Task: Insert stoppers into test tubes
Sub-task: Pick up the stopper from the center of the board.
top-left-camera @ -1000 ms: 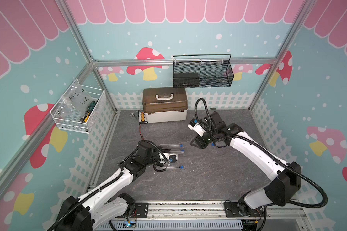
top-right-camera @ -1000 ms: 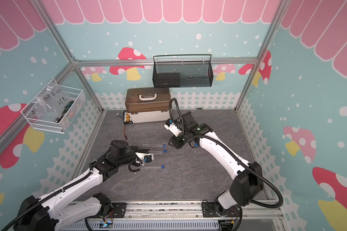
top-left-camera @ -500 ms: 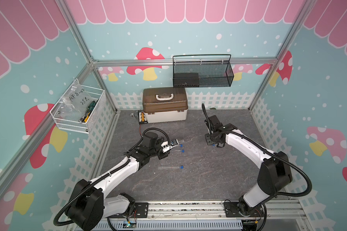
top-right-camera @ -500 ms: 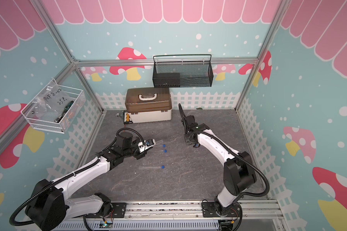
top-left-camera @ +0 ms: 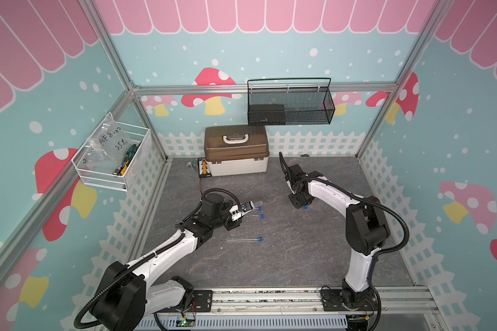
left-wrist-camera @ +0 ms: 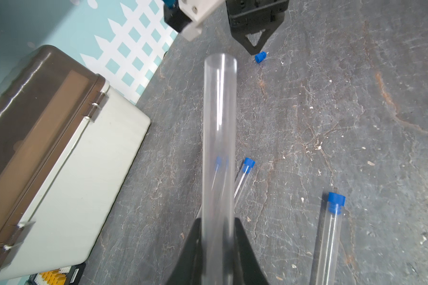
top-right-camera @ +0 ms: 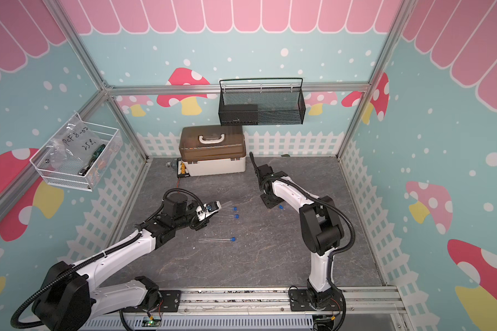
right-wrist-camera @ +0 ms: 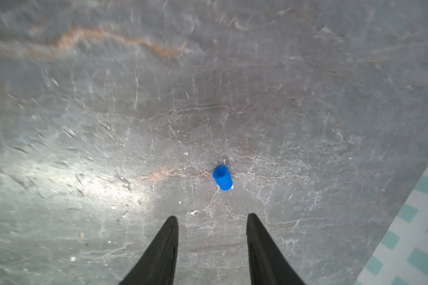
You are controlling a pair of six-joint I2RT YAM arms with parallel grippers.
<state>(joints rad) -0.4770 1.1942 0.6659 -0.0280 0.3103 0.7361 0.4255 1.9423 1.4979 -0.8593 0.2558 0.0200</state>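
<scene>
My left gripper (top-left-camera: pixel 246 207) (left-wrist-camera: pixel 218 220) is shut on a clear test tube (left-wrist-camera: pixel 219 138) with an open, unplugged mouth, held off the floor and pointing at the right gripper. Three more test tubes lie on the grey floor with blue stoppers in their mouths: two (top-left-camera: pixel 261 216) just beyond the left gripper and one (top-left-camera: pixel 243 239) nearer the front. One loose blue stopper (right-wrist-camera: pixel 222 177) (top-left-camera: pixel 305 207) lies on its side on the floor. My right gripper (right-wrist-camera: pixel 211 217) (top-left-camera: pixel 299 205) hangs open just above the floor, fingers pointing down, the stopper a little beyond its tips.
A toolbox (top-left-camera: pixel 236 153) with a brown lid stands against the back wall, a small case with yellow parts (top-left-camera: pixel 203 169) beside it. A black mesh basket (top-left-camera: pixel 290 103) hangs on the back wall and a white wire basket (top-left-camera: pixel 112 160) on the left wall.
My left gripper has kept hold of the tube and moved only a little. The right gripper has swung down and right to hang over the loose stopper.
</scene>
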